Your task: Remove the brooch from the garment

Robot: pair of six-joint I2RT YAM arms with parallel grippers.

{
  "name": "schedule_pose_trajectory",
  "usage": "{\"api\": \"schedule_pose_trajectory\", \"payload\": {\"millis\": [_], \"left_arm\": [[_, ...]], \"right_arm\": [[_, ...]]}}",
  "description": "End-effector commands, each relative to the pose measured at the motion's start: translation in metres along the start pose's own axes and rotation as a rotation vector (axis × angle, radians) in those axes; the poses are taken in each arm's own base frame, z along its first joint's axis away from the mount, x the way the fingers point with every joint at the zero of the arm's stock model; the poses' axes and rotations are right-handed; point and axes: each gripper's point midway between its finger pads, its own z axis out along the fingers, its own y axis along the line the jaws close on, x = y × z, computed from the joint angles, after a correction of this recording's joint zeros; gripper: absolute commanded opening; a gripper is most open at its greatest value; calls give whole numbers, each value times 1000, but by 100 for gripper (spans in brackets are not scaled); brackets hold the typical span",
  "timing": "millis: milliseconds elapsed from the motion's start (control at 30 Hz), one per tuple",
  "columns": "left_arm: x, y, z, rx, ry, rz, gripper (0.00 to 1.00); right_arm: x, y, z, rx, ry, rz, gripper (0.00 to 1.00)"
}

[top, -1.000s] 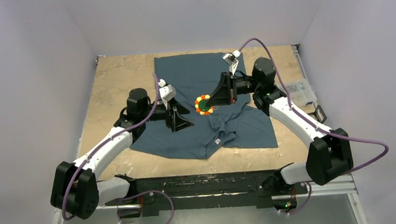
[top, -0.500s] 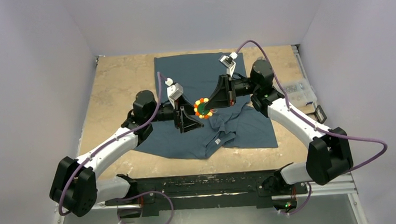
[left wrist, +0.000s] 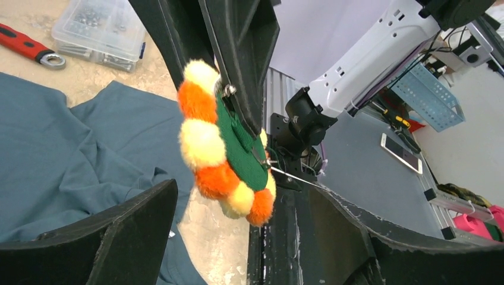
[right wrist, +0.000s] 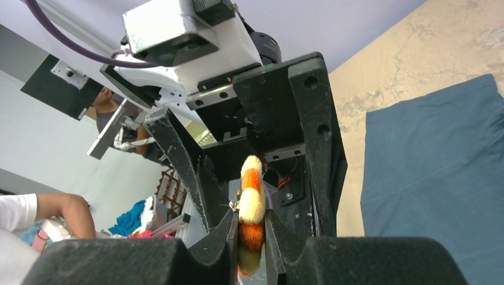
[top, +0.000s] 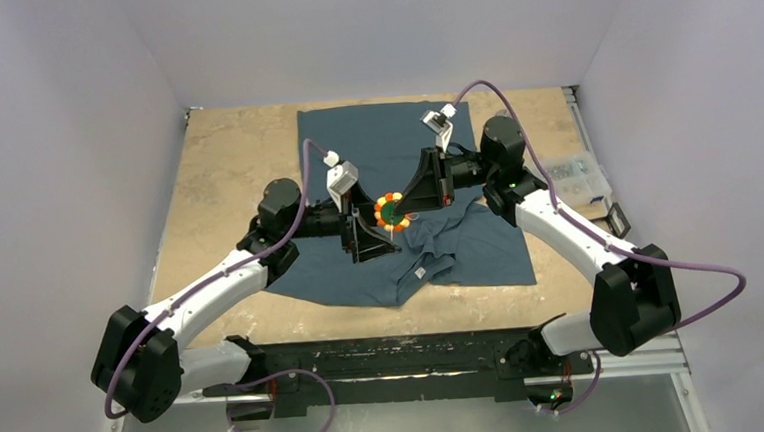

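The brooch point(top: 392, 211), a fuzzy round badge with a yellow and orange rim, is held edge-on in my right gripper point(top: 407, 202), which is shut on it above the garment point(top: 383, 136). The right wrist view shows the brooch point(right wrist: 252, 202) pinched in my right gripper point(right wrist: 252, 222). In the left wrist view the brooch point(left wrist: 214, 148) shows a green back and a thin pin, with no cloth on it. My left gripper point(top: 364, 232) is open, its jaws apart just below and either side of the brooch point(left wrist: 235, 208). The dark blue garment point(left wrist: 59, 142) lies crumpled on the table.
A clear plastic box of small parts point(top: 576, 174) and a red-handled wrench point(left wrist: 27, 47) lie at the table's right edge. A black block point(top: 614, 220) sits nearer the front right. The shirt's white neck tag point(top: 420, 273) faces the front edge.
My left gripper has moved right, up to the brooch. My right gripper has barely moved, still holding the brooch off the shirt.
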Motion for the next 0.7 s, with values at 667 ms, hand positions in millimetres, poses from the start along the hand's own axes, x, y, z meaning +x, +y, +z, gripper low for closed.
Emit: {"api": "schedule_pose_trajectory", "payload": {"millis": [667], "left_arm": [[-43, 5, 5, -31, -92, -95, 48]], "right_arm": [[16, 7, -2, 1, 50, -83, 0]]}}
